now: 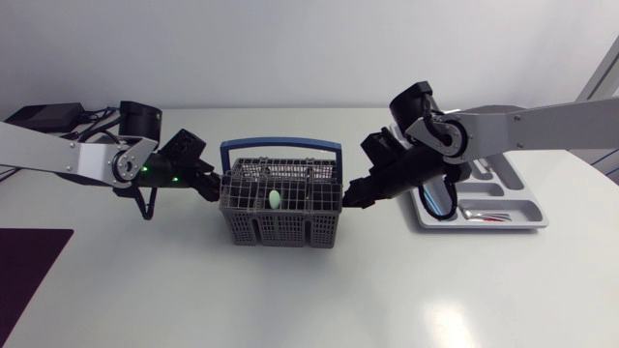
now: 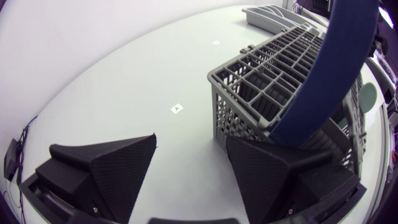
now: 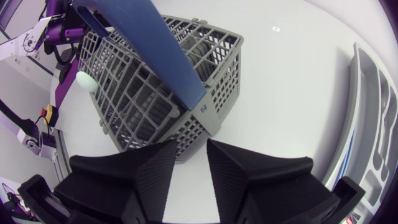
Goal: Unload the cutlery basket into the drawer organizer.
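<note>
The left gripper (image 1: pixel 215 187) sat open, fingers wide apart, just beside the left wall of the cutlery basket (image 1: pixel 280 230), which stood mid-way along the table (image 1: pixel 290 300). The right gripper (image 1: pixel 350 200) hung at the basket's right wall, fingers narrowly parted, holding nothing. The drawer organizer (image 1: pixel 530 215) lay near the table's right edge.

The cutlery basket (image 1: pixel 280 205) stands mid-counter (image 1: pixel 290 300), with its handle (image 1: pixel 280 147) arched across its top and a small rounded item (image 1: pixel 275 199) in one of its middle compartments. The left gripper (image 1: pixel 217 188) sits just beside the basket's left wall, and the right gripper (image 1: pixel 351 199) just beside its right wall. The drawer organizer (image 1: pixel 527 215) lies further right, partly under the right arm, with cutlery (image 1: pixel 484 215) in it.
</note>
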`<action>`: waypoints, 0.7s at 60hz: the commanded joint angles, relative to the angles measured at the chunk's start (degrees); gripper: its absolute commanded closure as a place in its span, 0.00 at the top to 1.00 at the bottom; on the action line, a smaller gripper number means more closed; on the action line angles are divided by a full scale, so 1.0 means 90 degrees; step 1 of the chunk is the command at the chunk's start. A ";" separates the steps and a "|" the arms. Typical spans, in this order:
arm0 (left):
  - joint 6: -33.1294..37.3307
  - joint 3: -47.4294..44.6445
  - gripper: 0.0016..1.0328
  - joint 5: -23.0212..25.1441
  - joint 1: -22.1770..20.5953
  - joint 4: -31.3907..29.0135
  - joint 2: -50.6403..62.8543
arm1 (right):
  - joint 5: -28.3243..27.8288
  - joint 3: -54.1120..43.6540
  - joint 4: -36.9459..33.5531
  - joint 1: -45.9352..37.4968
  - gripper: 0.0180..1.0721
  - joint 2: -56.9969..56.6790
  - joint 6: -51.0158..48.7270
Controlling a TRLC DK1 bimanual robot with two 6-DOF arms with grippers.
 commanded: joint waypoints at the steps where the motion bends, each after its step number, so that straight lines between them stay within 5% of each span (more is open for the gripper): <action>1: 0.0160 -0.0155 0.81 0.0253 0.0326 -0.0138 -0.0499 | -0.0130 -0.0169 0.0158 -0.0004 0.57 -0.0332 0.0029; 8: 0.0414 -0.0516 0.81 0.0467 0.0687 -0.0353 -0.0928 | -0.0130 -0.0257 0.0139 -0.0170 0.69 -0.0498 -0.0078; 26: 0.0746 -0.0906 0.81 0.1014 0.1292 -0.1271 -0.2149 | -0.0140 -0.0423 0.0002 -0.0365 0.72 -0.0957 -0.0234; 42: 0.0462 -0.0877 0.81 0.1268 0.0619 -0.2540 -0.3604 | -0.0170 -0.0530 -0.0105 0.0065 0.68 -0.1621 -0.0264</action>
